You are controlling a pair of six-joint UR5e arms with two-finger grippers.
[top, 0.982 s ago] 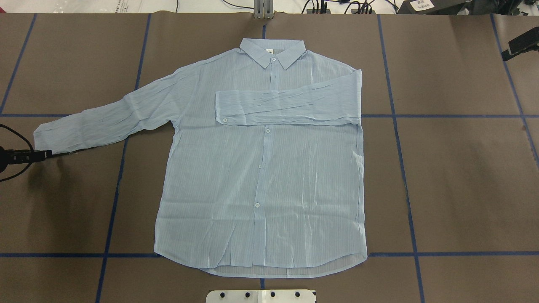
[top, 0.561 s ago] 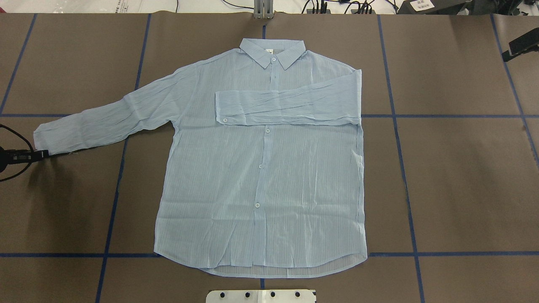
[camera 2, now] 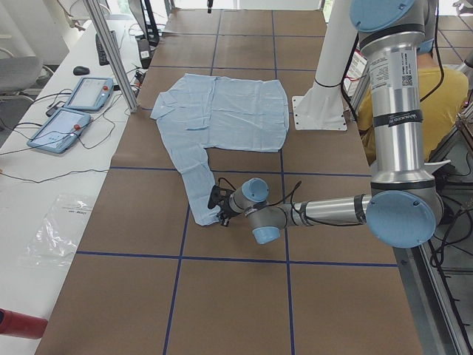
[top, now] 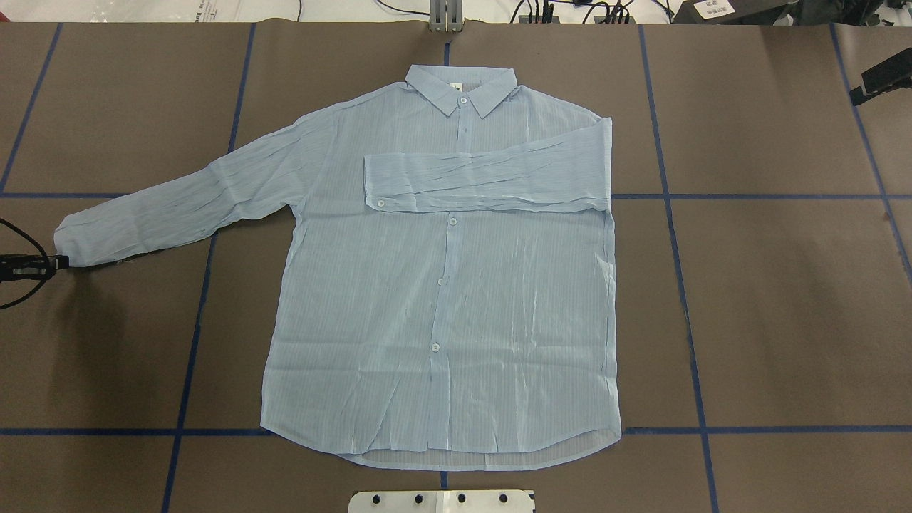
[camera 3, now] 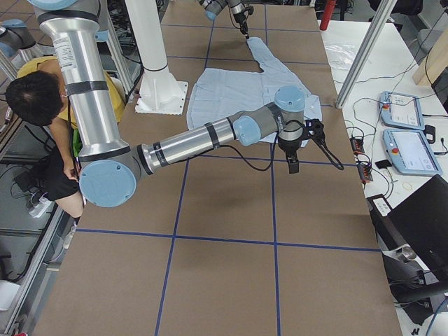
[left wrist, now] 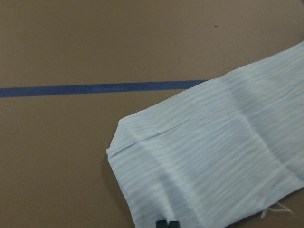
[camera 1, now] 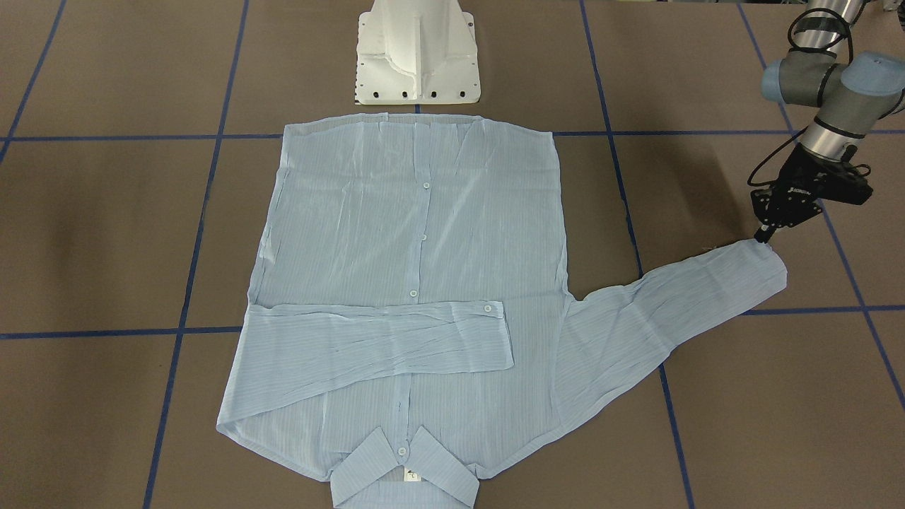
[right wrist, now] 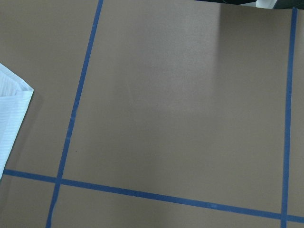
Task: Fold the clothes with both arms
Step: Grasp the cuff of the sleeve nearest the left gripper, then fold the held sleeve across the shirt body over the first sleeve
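Observation:
The light blue shirt (top: 442,299) lies flat, front up and buttoned, with its collar at the far edge. One sleeve is folded across the chest (top: 491,178). The other sleeve stretches out to the overhead view's left and ends in a cuff (left wrist: 190,166). My left gripper (top: 63,262) sits low at that cuff's corner (camera 1: 762,237), and its fingertips (left wrist: 166,223) are pinched together on the fabric edge. My right gripper (top: 880,77) hangs over bare table far right of the collar. Its jaws do not show clearly.
Brown paper with blue tape lines (top: 670,196) covers the table. The white pedestal base (camera 1: 417,53) stands just behind the shirt's hem. A seated person (camera 3: 42,105) is beside the robot. Teach pendants (camera 2: 74,107) and a metal post (camera 2: 118,66) stand along the far side.
My left gripper has closed. The cuff's near corner, flat before, is now bunched and rounded at the fingertips. The right gripper has not moved.

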